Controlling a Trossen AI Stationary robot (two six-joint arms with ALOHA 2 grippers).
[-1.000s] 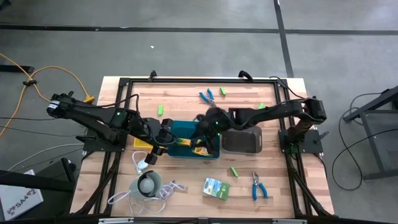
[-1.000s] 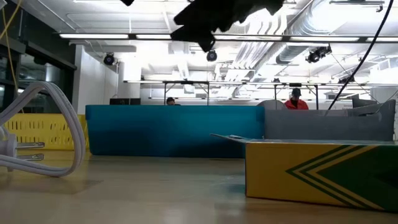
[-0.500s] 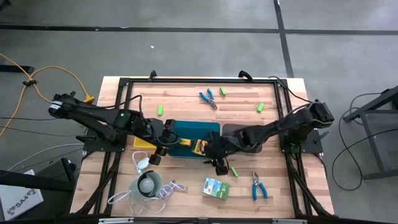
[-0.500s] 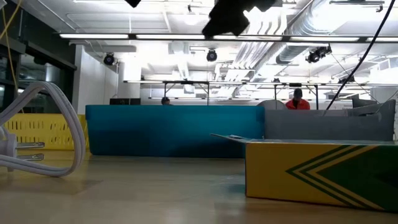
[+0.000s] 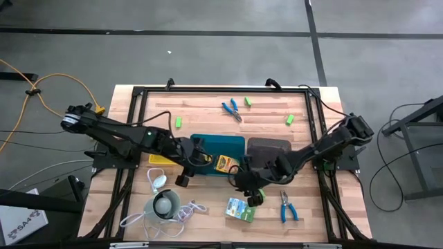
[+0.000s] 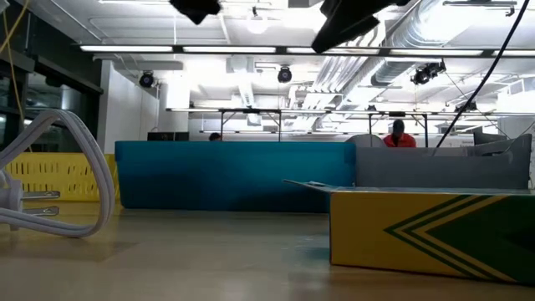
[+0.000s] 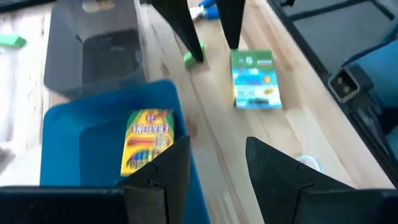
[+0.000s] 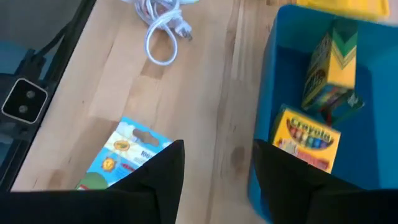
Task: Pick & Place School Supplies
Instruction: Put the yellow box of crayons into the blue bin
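Two arms met over the middle of your counter [image 5: 208, 104] in the high view: your left end effector [image 5: 184, 176] hung by the teal tray [image 5: 220, 143], which held a crayon box [image 5: 223, 163], while your right end effector [image 5: 253, 195] hovered just above the green-and-white flat pack [image 5: 240, 209]. Low view showed only the pack's yellow-and-green side [image 6: 435, 230]. Left wrist view showed your fingers [image 7: 166, 167] spread apart, empty, near the tray's edge. Right wrist view showed its fingers [image 8: 163, 167] likewise parted and holding nothing, the pack [image 8: 121, 158] beyond them.
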